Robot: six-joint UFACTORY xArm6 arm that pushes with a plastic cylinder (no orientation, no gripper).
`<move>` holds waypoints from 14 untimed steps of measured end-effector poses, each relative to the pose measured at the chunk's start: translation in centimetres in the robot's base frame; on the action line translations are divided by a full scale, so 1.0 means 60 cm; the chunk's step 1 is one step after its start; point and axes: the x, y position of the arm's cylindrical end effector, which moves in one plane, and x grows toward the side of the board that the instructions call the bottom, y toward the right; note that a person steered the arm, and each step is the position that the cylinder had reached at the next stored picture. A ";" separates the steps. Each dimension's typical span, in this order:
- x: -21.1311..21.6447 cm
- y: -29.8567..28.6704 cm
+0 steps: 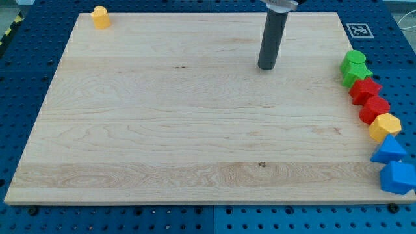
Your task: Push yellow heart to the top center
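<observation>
A yellow heart-like block (100,17) sits at the top left corner of the wooden board (195,130). My tip (266,67) touches the board in the upper middle-right area, far to the right of that block. The rod rises straight up and out of the view's top. Nothing touches the tip.
Along the board's right edge stands a column of blocks: two green (354,67), two red (369,99), a yellow hexagon-like block (385,127), and two blue (394,166). A fiducial tag (358,30) lies at the top right. A blue perforated table surrounds the board.
</observation>
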 end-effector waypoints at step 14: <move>-0.037 -0.458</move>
